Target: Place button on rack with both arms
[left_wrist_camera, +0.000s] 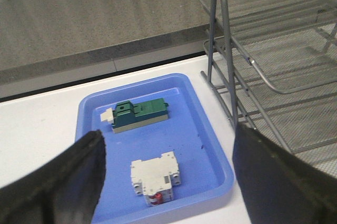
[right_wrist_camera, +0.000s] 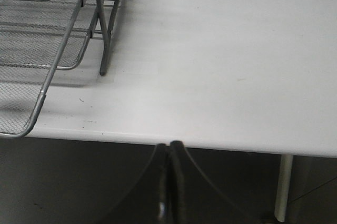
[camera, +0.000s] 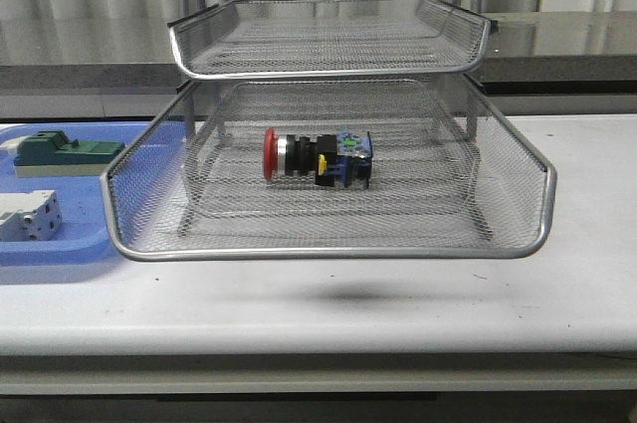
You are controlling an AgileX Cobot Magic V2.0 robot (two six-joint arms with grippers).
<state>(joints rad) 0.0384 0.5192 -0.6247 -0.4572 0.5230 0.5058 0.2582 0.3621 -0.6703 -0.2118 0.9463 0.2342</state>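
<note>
The rack [camera: 328, 234] stands mid-table with its lower tray pulled out toward me, and the blue tray [left_wrist_camera: 210, 145] sits beside it on my left. My left gripper [left_wrist_camera: 168, 171] hangs spread wide above that tray; my right gripper [right_wrist_camera: 169, 182] is pressed together, holding nothing, over the table edge. The button [camera: 317, 157] lies on its side in the pulled-out tray. My worry: pushing that tray home could roll the button or shift the whole rack

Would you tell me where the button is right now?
In the front view, the button lies on its side in the rack's pulled-out tray, right of the blue tray.
</note>
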